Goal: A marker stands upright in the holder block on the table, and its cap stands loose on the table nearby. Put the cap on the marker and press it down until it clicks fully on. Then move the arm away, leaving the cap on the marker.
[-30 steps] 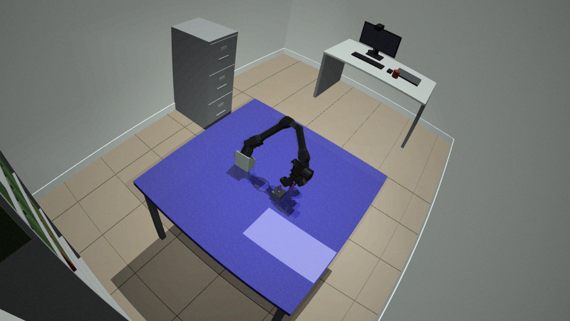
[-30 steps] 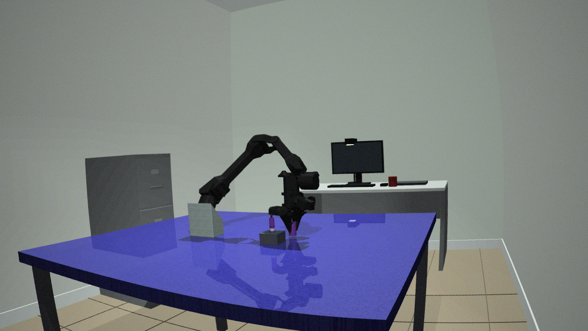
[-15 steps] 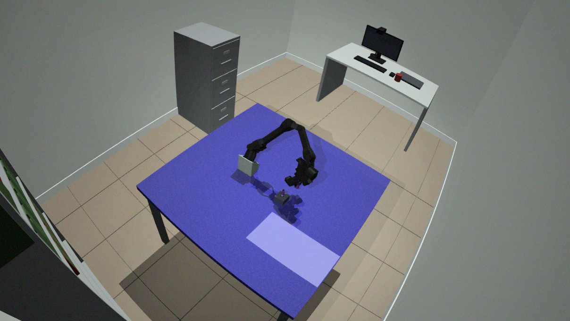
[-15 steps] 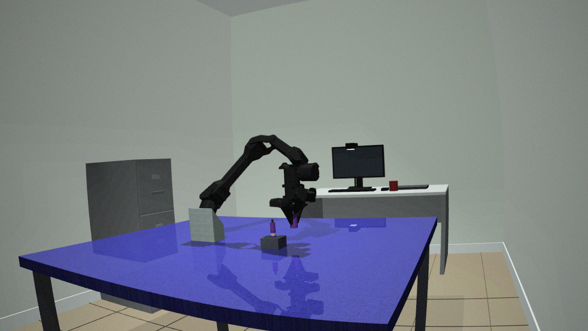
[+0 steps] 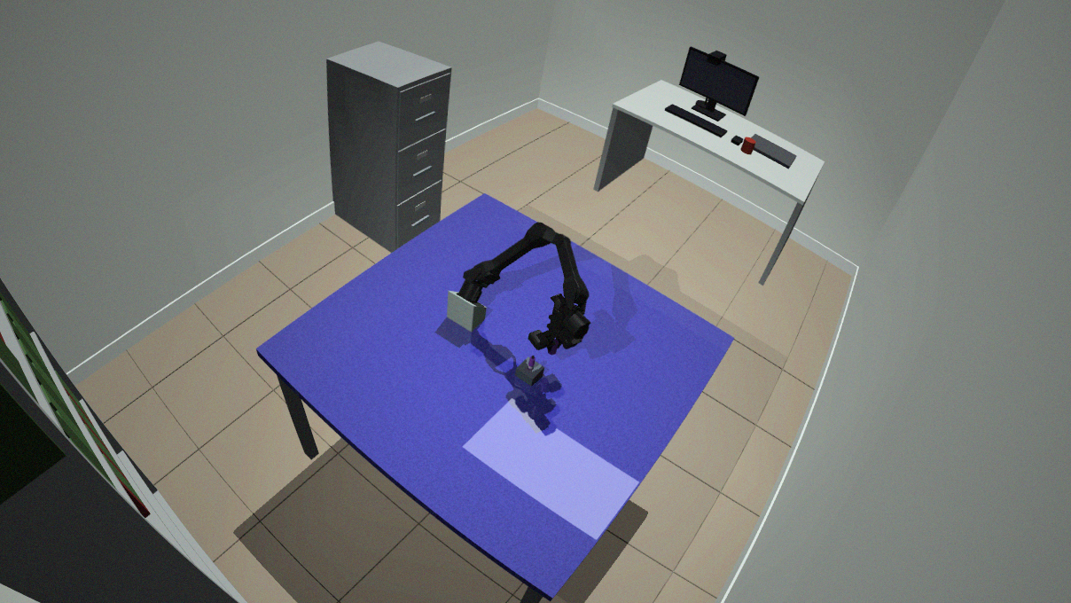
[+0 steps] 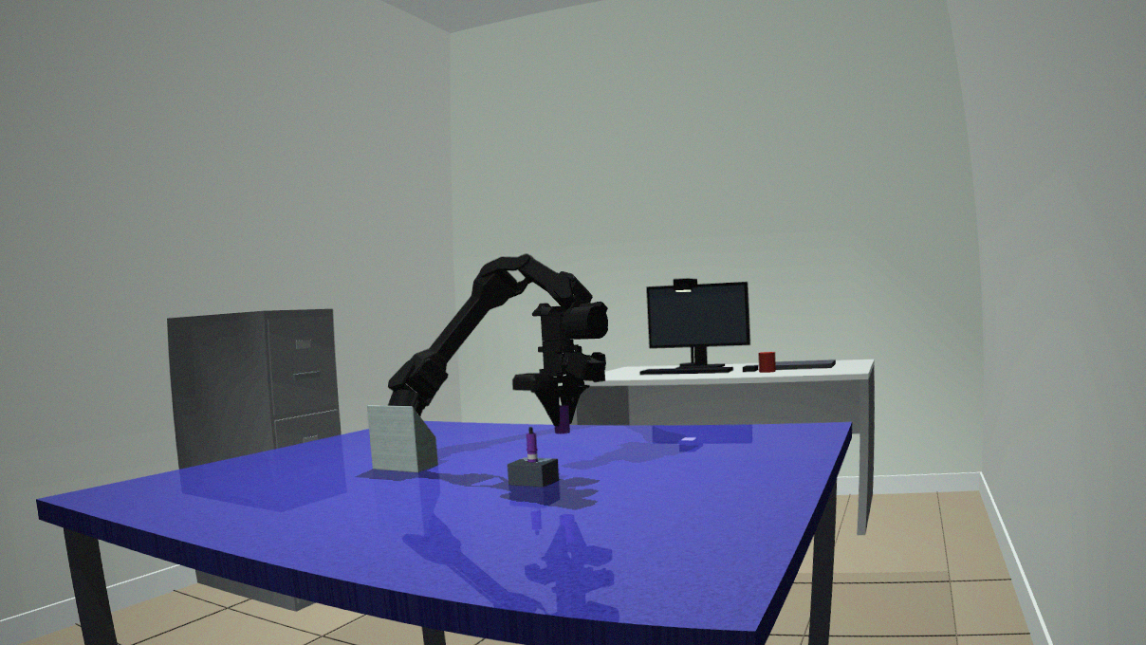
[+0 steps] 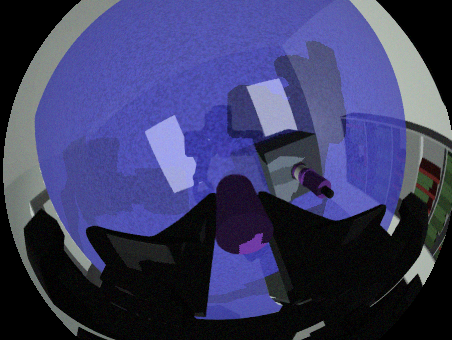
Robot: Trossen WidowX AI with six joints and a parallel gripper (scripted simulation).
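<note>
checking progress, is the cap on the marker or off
Off. The claw holds the cap in the air, beside and above the bare-tipped marker.

Black six-joint arm (image 6: 472, 308) arched high, wrist pointing straight down. Black parallel-jaw gripper (image 6: 563, 410) clamped on small purple cylindrical cap (image 6: 563, 418), held clear above the table.

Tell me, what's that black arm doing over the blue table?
The black robot arm's end effector is shut on a small purple marker cap and holds it in the air above the blue table. Just beside and below it, a purple marker stands upright in a small grey holder block, uncapped. The cap is not yet over the marker's tip; it hangs off to one side, so lining it up and pressing it on are yet to be done.
</note>
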